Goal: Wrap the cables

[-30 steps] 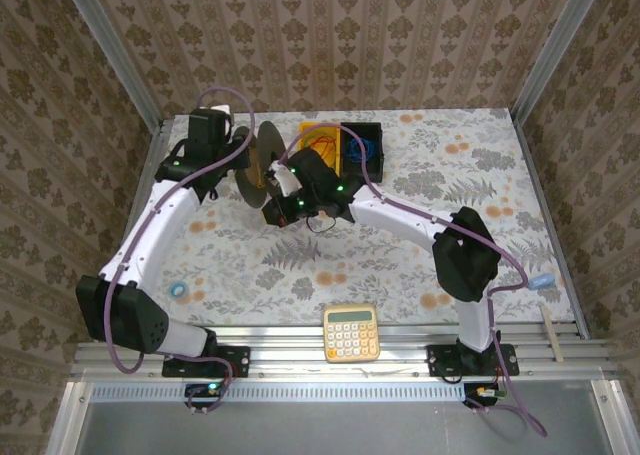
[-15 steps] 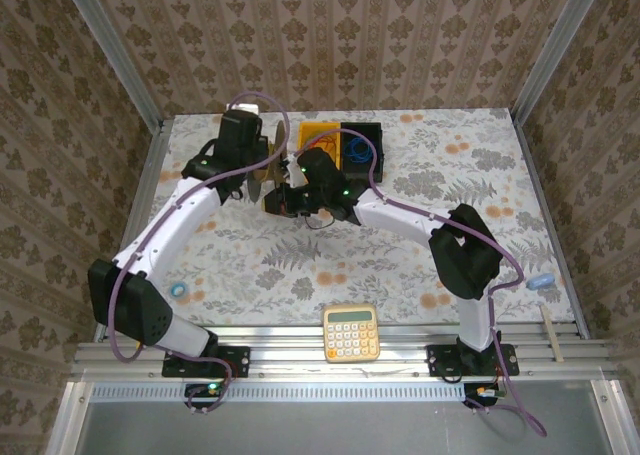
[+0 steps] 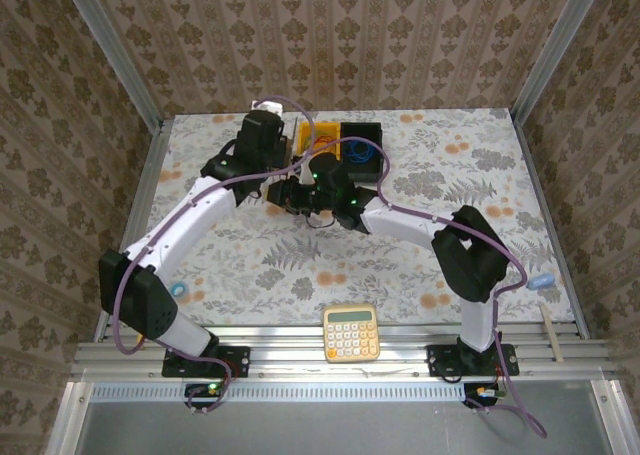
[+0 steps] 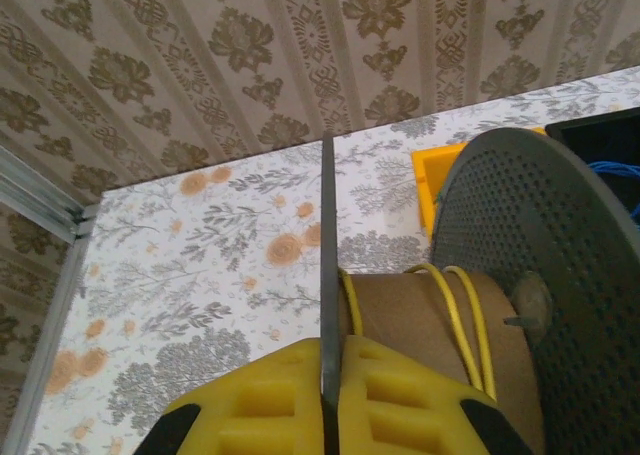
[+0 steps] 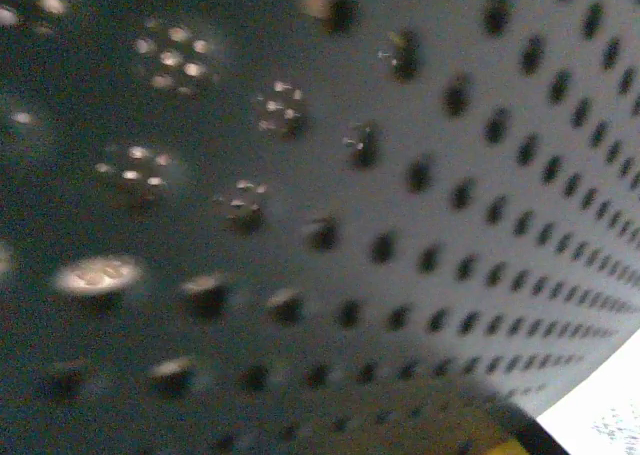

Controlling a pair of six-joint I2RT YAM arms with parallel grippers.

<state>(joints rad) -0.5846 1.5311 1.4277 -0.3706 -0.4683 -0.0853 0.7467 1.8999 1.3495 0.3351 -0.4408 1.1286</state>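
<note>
Both arms shift spool (image 4: 420, 325) to the right since second ago. My left gripper (image 4: 328, 380) clamps tight on thin flange (image 4: 327, 235); right gripper (image 3: 290, 193) opening: can't tell. Few turns of yellow cord (image 4: 352, 310) wound (wrapping barely begun, I judge).

This is a robot test cell in a lab, dressed to look like a home. Patterned wallpaper panels (image 3: 340, 35) close in the upper half of the top view on three sides, but bare aluminium posts (image 3: 110, 55) run along their corners, as in a built booth rather than a room. The table (image 3: 480, 175) in the middle wears a floral cloth. Along its lower edge lies a slotted metal rail (image 3: 400, 347), with two white-and-black robot arms (image 3: 190, 220) bolted to it and purple wiring (image 3: 122, 320) looped along them. A yellow calculator (image 3: 351, 332) sits on that rail, and small storage bins (image 3: 362, 130) stand at the table's upper middle.
</note>
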